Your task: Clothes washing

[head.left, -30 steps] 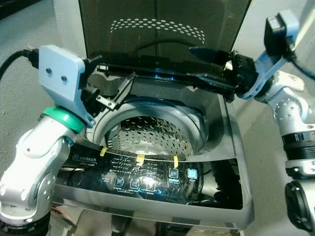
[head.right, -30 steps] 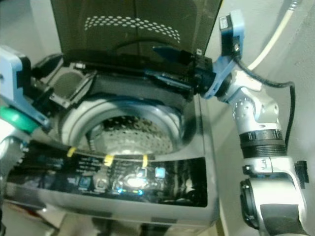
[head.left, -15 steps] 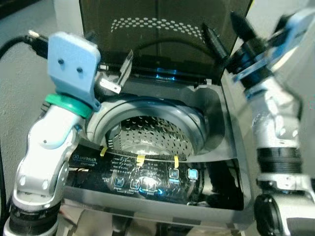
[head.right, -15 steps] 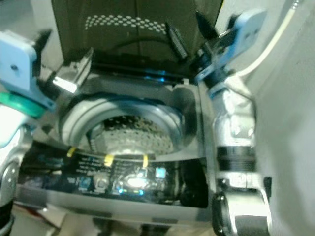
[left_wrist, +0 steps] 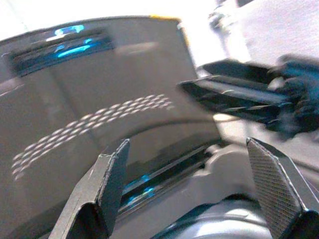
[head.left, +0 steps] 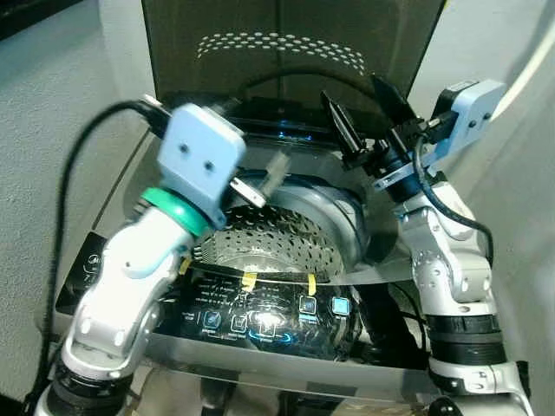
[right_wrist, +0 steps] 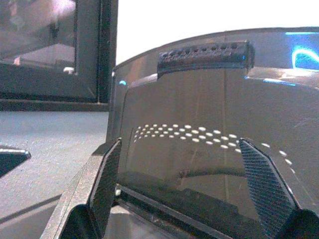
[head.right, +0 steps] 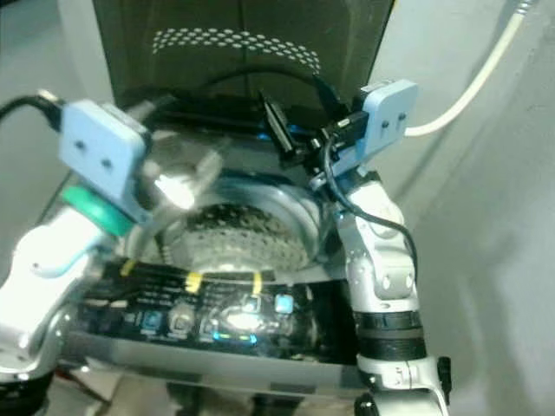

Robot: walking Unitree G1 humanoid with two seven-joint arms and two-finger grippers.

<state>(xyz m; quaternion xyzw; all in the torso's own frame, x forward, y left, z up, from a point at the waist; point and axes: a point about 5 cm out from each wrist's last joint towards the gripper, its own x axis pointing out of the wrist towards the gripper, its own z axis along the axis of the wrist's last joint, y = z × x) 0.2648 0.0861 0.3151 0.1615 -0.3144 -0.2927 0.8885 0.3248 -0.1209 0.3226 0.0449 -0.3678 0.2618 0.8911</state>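
Left eye view is showing the grey top-loading washing machine (head.left: 390,286) with its dark tinted lid (head.left: 286,52) standing upright. The left arm is bending over the perforated steel drum (head.left: 269,243) and the right arm is at the washer's rear right corner, the left gripper (head.left: 260,178) and right gripper (head.left: 368,113) each with fingers spread apart, holding nothing.

No lettering on the washer's control panel (head.left: 260,316) is readable

top-loading washing machine (head.left: 395,260), before me: tinted lid (head.left: 286,52) raised upright at the back; perforated steel drum (head.left: 269,247) exposed; lit control panel (head.left: 269,316) along the near edge, yellow tape tabs on it. my left gripper (head.left: 260,178) over the drum, blurred. my right gripper (head.left: 364,117) at the rear right corner, fingers spread.
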